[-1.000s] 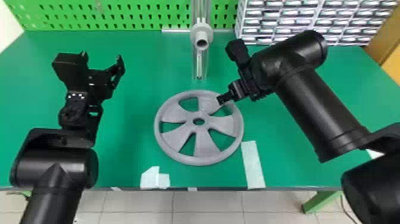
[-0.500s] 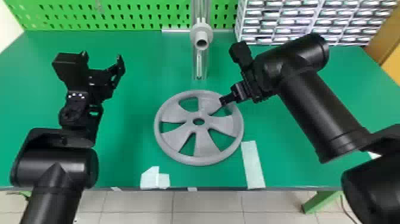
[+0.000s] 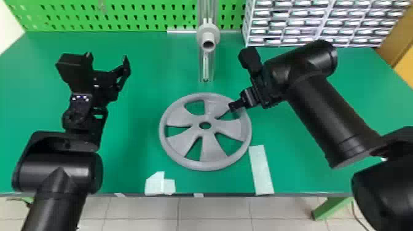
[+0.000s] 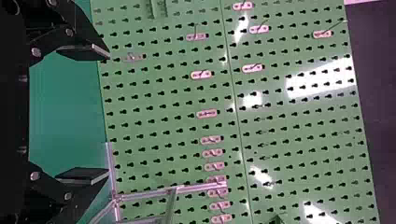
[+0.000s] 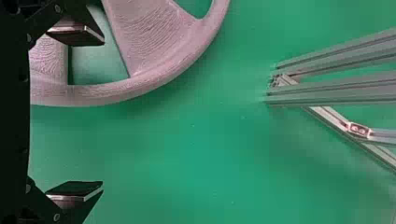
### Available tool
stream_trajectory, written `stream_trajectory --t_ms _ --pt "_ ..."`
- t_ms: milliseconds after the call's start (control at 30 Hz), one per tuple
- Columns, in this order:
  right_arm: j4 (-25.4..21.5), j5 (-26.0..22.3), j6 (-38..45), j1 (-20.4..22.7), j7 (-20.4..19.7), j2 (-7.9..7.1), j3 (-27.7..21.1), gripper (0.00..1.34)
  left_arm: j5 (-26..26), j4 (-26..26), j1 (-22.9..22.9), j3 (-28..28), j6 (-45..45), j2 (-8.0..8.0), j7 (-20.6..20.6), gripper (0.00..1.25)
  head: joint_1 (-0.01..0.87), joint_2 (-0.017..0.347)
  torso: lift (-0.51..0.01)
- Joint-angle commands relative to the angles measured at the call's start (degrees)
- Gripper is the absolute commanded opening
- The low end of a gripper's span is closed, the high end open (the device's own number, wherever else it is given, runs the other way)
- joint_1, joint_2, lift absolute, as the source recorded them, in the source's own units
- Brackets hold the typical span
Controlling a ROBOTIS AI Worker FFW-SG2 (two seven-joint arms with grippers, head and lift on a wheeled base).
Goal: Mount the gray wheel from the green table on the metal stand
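Wheel: gray, flat on the green table, between the two arms.
Stand: metal, upright just behind the wheel, a gray round fitting on it with its open end facing out.
Right gripper: fingers wide apart, right at the wheel's far right rim; whether they touch it, I can't tell.
Left gripper: spread wide too, over the table's left side, well apart from the wheel.
Tape: pale strip on the table, just beside the wheel.
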Motion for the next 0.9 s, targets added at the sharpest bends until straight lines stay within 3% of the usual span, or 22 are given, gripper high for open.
stream_trajectory --t_ms 0,867 --pt "1.7 -0.1 -1.1 -0.3 0.0 0.29 0.2 1.14 -0.4 -0.3 -0.1 -0.3 0.0 0.0 0.0 0.88 0.867 0.052 -0.1" --pt "5.7 0.4 -3.3 -0.1 -2.7 0.29 -4.1 1.13 -1.1 -0.7 -0.1 -0.5 0.0 0.09 0.0 0.88 0.867 0.052 -0.1"
